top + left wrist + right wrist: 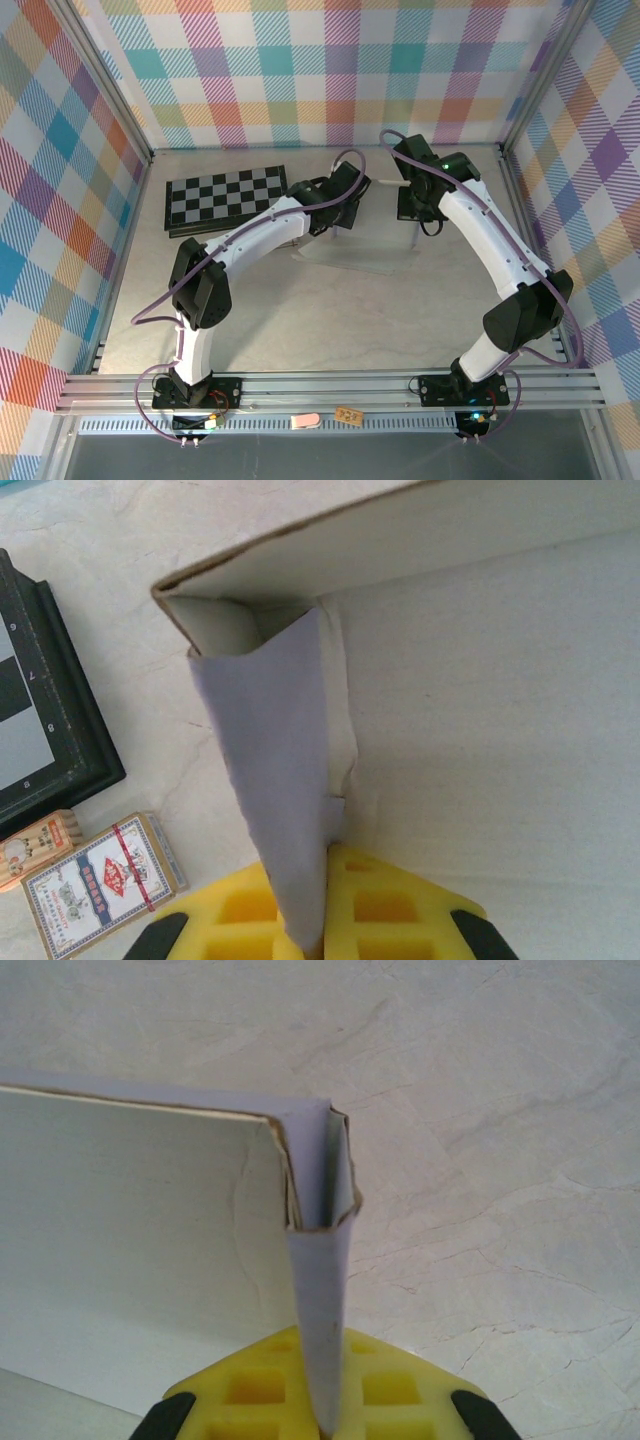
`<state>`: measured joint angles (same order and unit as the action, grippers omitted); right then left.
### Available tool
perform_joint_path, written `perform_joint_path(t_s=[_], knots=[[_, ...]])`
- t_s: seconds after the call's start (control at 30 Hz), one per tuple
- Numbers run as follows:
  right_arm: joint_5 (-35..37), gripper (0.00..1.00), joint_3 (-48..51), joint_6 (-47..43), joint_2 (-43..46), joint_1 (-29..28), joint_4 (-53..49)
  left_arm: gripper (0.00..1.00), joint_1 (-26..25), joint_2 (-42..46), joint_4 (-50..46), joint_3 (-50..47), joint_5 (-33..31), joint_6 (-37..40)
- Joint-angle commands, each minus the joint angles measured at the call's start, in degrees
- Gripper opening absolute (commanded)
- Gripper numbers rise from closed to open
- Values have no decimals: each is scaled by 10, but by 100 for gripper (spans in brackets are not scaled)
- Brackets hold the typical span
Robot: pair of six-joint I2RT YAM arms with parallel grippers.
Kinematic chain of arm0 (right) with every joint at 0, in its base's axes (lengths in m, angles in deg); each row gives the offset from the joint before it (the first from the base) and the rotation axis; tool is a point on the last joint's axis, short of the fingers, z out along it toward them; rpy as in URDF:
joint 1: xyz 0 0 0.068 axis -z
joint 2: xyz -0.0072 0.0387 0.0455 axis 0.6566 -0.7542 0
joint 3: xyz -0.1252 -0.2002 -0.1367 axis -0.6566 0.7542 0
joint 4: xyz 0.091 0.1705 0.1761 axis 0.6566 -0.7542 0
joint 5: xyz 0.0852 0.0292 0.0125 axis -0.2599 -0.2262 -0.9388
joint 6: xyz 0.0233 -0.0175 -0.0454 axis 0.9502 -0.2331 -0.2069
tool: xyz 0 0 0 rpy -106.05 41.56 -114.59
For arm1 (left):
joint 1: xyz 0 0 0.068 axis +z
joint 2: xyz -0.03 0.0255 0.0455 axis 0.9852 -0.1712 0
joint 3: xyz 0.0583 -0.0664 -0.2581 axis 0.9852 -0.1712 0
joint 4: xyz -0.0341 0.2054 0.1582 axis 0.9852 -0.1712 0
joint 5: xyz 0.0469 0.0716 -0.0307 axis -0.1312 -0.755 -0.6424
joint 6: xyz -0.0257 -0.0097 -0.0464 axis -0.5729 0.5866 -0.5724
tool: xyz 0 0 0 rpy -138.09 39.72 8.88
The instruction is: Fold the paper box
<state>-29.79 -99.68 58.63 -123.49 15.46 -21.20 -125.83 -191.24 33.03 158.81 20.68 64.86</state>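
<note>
Nearest the left wrist camera, the yellow fingers (240, 912) of the left pincer (308, 935) are pressed on a lavender flap of the paper box (470, 730), which rises upright between them. Past the flap, the cream inside of the box and one folded corner stand on the pale marbled surface (110, 550). To the side lie a small patterned card pack (100, 880) and, farther off, the dark frame of the checkerboard (60, 740).

The right wrist camera shows the right pincer (325, 1412) pinching a lavender flap in the same way, at another corner, with the cream wall running off to the left.

From above, the fingers are hidden under the wrists. There the box is a pale, low shape mid-surface between both arms, with the checkerboard behind and to its left.
</note>
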Motion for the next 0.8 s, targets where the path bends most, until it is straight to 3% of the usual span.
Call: perform_joint_path(t_s=[0.0,0.1,0.2,0.5,0.77], knots=[[8,0,-9,1,9,1,-7,22,-2,-12,-47,15,-18,21],[7,0,-2,2,9,0,-4,42,-2,-1,-41,23,15,5],[5,0,7,6,8,2,2,53,-1,17,-40,43,37,-26],[-2,0,40,21,-12,10,28,61,22,-3,-135,177,82,-112],[-77,0,109,105,-41,76,77,61,40,18,-150,189,58,-115]])
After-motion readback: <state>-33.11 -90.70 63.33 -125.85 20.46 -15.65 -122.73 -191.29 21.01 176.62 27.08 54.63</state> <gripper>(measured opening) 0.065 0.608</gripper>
